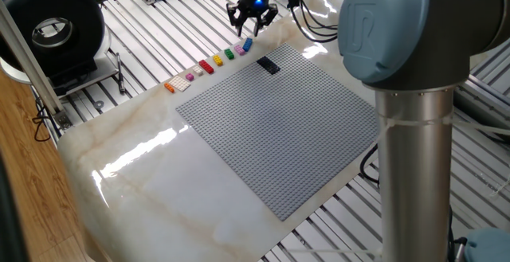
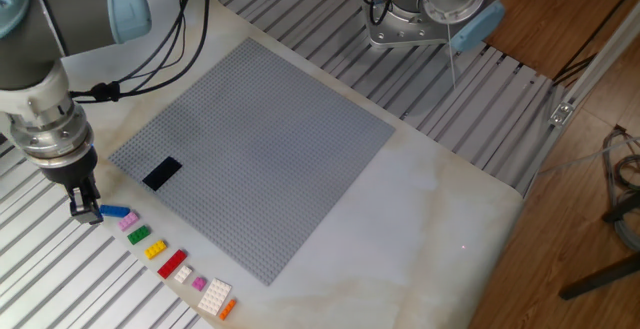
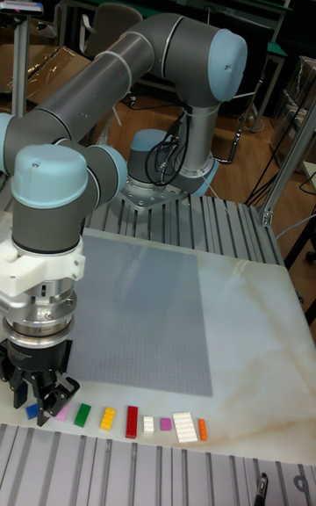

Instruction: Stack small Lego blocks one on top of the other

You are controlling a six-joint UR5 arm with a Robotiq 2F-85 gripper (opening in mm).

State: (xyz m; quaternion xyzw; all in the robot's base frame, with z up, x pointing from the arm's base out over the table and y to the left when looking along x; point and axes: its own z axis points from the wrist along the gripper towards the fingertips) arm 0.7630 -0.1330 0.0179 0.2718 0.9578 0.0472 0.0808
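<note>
Marble surface (image 1: 151,174) with grey baseplate (image 2: 260,149), your gripper (image 2: 85,209) low beside the blue brick (image 2: 116,211) at the row's end, fingers (image 3: 58,401) spread, holding nothing, navy brick (image 1: 268,65) on baseplate

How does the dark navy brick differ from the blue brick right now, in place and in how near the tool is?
The dark navy brick sits on the grey baseplate; the blue brick lies off it on the marble, at the end of the brick row. The tool hangs right by the blue brick, while the dark navy brick stands clear of it. The dark navy brick looks broader than the blue brick. Both lie flat and unstacked.
</note>
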